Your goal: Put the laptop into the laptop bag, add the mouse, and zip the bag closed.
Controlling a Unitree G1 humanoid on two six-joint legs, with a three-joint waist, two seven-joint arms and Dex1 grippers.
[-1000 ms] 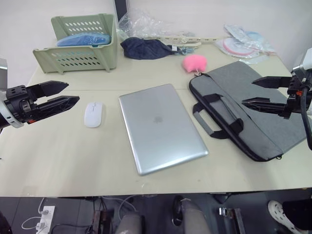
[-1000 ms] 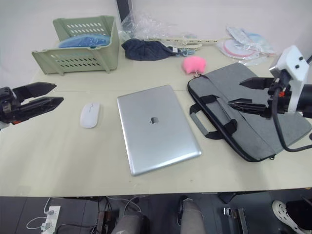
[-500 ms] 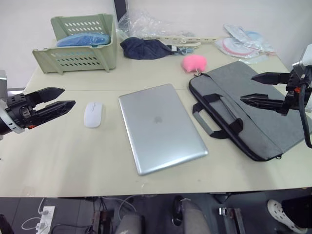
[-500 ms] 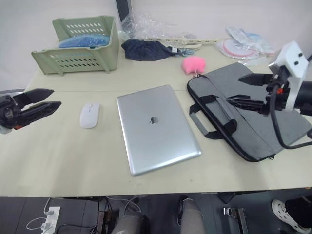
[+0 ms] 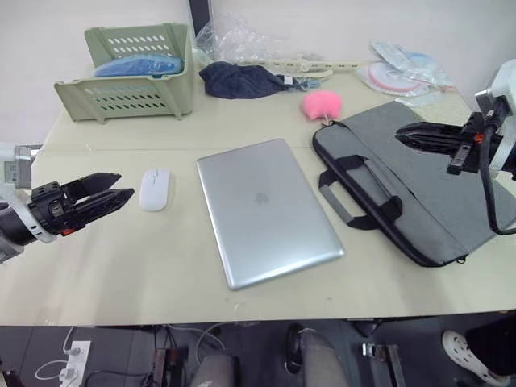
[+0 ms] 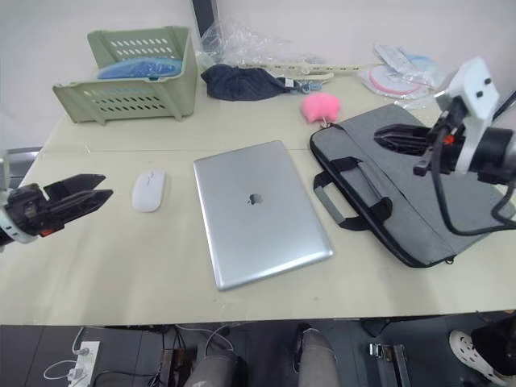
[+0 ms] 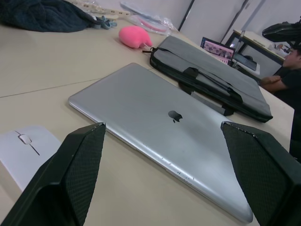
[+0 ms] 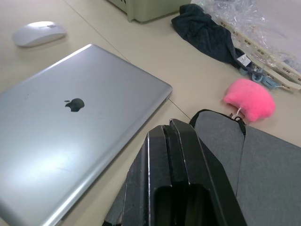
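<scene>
At the centre of the pale worktop (image 5: 121, 266) in the left eye view, the closed laptop (image 5: 268, 210) lies flat, the mouse (image 5: 153, 189) at its 9 o'clock and the laptop bag (image 5: 411, 181) at its 3 o'clock. The left end effector (image 5: 121, 189), fingers spread, hovers just beside the mouse; the right end effector (image 5: 405, 138), fingers pressed together, hangs over the bag. At 12 o'clock sit a dark cloth bundle (image 5: 238, 79) and the pink pompom (image 5: 322, 105), and between 10 and 11 o'clock a green basket.

The left wrist view adds a seated person (image 7: 287, 75) beyond the bag's far end.

The right wrist view shows the shut fingers (image 8: 178, 183) above the bag's corner.
</scene>
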